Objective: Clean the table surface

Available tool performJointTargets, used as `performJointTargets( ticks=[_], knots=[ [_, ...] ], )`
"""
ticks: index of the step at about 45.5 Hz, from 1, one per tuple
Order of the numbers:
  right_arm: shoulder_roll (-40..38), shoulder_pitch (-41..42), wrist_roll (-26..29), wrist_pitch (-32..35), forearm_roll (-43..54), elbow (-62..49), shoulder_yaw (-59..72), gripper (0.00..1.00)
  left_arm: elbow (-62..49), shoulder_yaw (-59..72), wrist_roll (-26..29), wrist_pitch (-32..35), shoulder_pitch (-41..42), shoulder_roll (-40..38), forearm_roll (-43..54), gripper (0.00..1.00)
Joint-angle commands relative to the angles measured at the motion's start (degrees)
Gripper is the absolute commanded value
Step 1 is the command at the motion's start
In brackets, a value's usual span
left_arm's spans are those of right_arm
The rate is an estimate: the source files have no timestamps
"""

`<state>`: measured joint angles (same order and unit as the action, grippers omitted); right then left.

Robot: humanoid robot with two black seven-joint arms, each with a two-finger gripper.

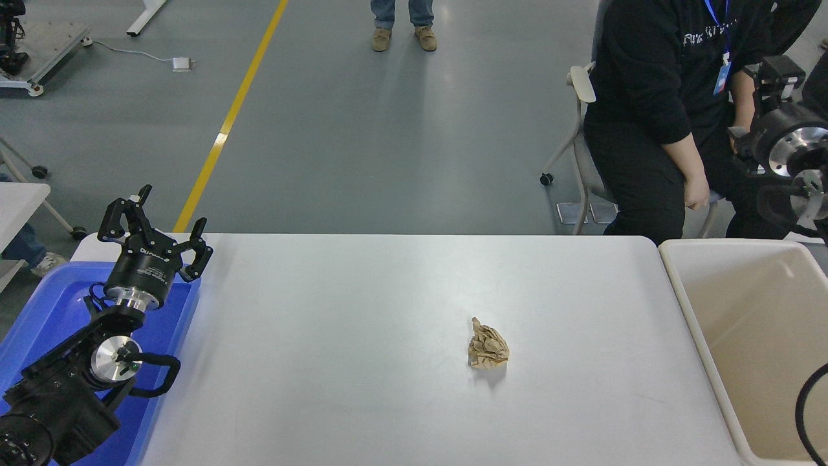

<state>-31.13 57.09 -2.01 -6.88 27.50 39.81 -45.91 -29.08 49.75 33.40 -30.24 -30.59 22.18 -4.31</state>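
A crumpled brown paper ball (488, 345) lies right of centre on the white bench (336, 310). Left gripper (155, 228) parked, fingers spread, empty. Right gripper (773, 71) raised above the beige bin (692, 310); finger state indiscernible. Step in hand: approach. Next: descend leftward onto the ball.

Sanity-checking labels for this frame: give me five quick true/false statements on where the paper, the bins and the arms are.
1. A crumpled brown paper ball lies on the white table. True.
2. The paper ball sits inside the beige bin. False: it is on the tabletop, left of that bin.
3. The left gripper hangs over the blue tray with its fingers spread. True.
4. The right gripper is down at the paper ball. False: it is raised high at the right edge, above the bin, far from the paper.
5. Nobody is near the table. False: a seated person is at the far right side.
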Motion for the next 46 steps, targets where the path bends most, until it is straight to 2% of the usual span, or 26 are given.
performJointTargets(
  ticks=[1,13,22,38,46],
  knots=[
    [2.65,-4.97,-3.78,0.20,0.01,6.25,-8.75,0.99,-0.01,0.00,0.00,0.00,0.00,-0.03,0.00,1.00],
    [8.02,-13.41,-5.10,2.48,0.01,9.67,-16.13,0.99,-0.01,0.00,0.00,0.00,0.00,0.05,0.00,1.00],
    [11.89,-16.40,-9.14,5.91,0.01,9.76,-21.23,0.99,-0.01,0.00,0.00,0.00,0.00,0.05,0.00,1.00],
    [14.52,-26.15,-16.44,10.22,0.01,9.50,-21.85,0.99,-0.01,0.00,0.00,0.00,0.00,0.05,0.00,1.00],
    [14.70,-27.74,-17.85,10.31,0.01,9.50,-21.85,0.99,-0.01,0.00,0.00,0.00,0.00,-0.04,0.00,1.00]
  ],
)
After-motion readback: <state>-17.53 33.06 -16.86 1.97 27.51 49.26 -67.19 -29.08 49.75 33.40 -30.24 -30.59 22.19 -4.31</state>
